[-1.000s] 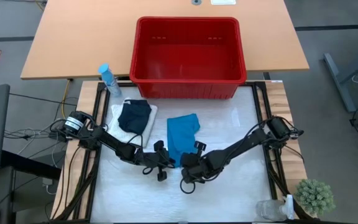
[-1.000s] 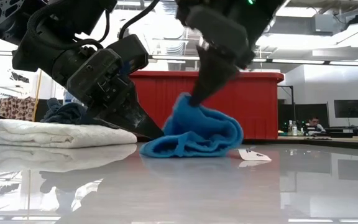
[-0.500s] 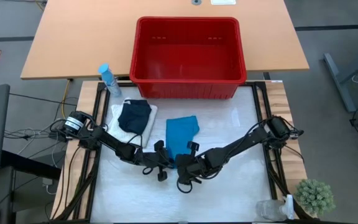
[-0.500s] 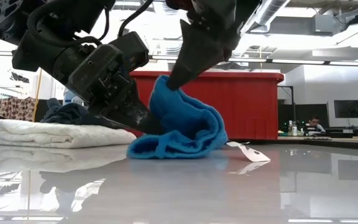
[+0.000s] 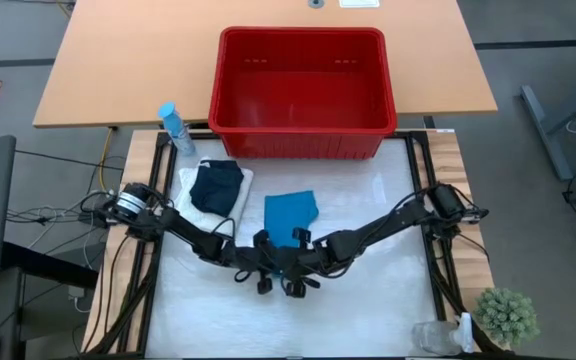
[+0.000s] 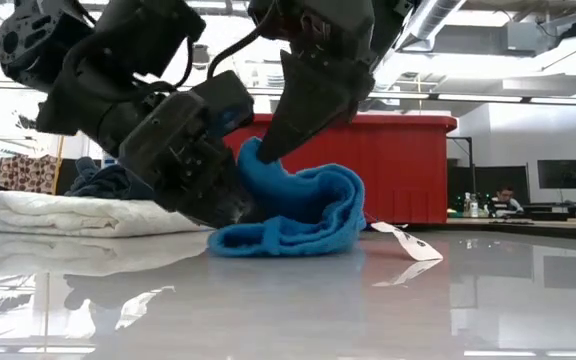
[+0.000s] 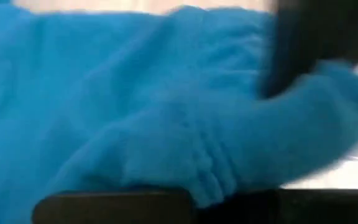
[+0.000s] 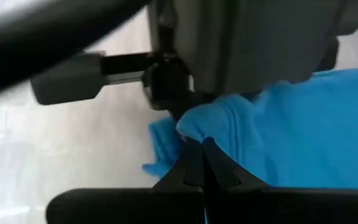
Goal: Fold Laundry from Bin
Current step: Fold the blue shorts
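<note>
Both hands pinching teal cloth (image 6: 303,210) edge.

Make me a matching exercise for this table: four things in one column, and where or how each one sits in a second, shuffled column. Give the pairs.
Things:
1. teal cloth
2. navy cloth
3. red bin
4. blue bottle

Places or states:
A. standing at the bin's left corner
B. lying on the folded white cloth
C. pinched at its near edge by the left gripper and the right gripper
D. at the table's far side, nothing showing inside

Pairs: 1-C, 2-B, 3-D, 4-A
</note>
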Robot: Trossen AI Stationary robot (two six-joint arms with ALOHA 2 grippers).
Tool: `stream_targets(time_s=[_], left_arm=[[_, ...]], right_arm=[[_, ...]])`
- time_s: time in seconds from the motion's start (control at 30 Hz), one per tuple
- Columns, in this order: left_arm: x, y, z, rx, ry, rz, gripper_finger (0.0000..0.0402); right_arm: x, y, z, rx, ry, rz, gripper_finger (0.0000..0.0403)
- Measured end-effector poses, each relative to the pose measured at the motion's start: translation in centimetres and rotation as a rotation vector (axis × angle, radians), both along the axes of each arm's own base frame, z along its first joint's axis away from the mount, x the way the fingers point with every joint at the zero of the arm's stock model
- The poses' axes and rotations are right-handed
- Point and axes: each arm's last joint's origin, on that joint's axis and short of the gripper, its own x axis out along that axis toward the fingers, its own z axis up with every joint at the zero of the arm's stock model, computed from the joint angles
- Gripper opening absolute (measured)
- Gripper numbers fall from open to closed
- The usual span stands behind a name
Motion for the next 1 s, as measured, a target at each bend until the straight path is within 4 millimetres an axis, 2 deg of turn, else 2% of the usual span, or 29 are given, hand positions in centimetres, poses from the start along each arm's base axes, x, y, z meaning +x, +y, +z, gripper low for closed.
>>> stream_targets(time_s=[0.13, 0.33, 0.47, 0.6, 0.77, 0.87, 1.0], left_arm=[[0.5, -0.1, 0.5, 0.033, 0.027, -0.028, 0.0], [0.6, 0.6, 3.7, 0.09, 0.006, -0.003, 0.0], [0.4, 1.2, 5.1, 0.089, 0.019, 0.005, 0.0], [-0.3, 1.6, 7.2, 0.085, 0.1, -0.041, 0.0], [-2.1, 2.0, 8.5, 0.126, 0.24, -0.084, 0.0], [-2.6, 1.3, 8.8, 0.09, 0.238, -0.098, 0.0], [-2.6, -0.8, 8.0, 0.078, 0.185, -0.145, 0.0]], right_arm=[[-0.1, -0.3, 0.1, -0.053, 0.008, -0.021, 0.0012], [-0.2, -0.4, 0.0, -0.077, 0.028, -0.035, 0.0012], [-0.2, -0.5, 0.1, -0.088, 0.021, -0.061, 0.0012], [-0.2, -0.5, 0.1, -0.088, 0.021, -0.061, 0.0011], [-0.2, -0.5, 0.0, -0.087, 0.023, -0.064, 0.0011], [-0.2, -0.5, 0.1, -0.089, 0.022, -0.063, 0.0011], [-0.4, -0.4, 0.0, -0.097, 0.033, -0.051, 0.0011]])
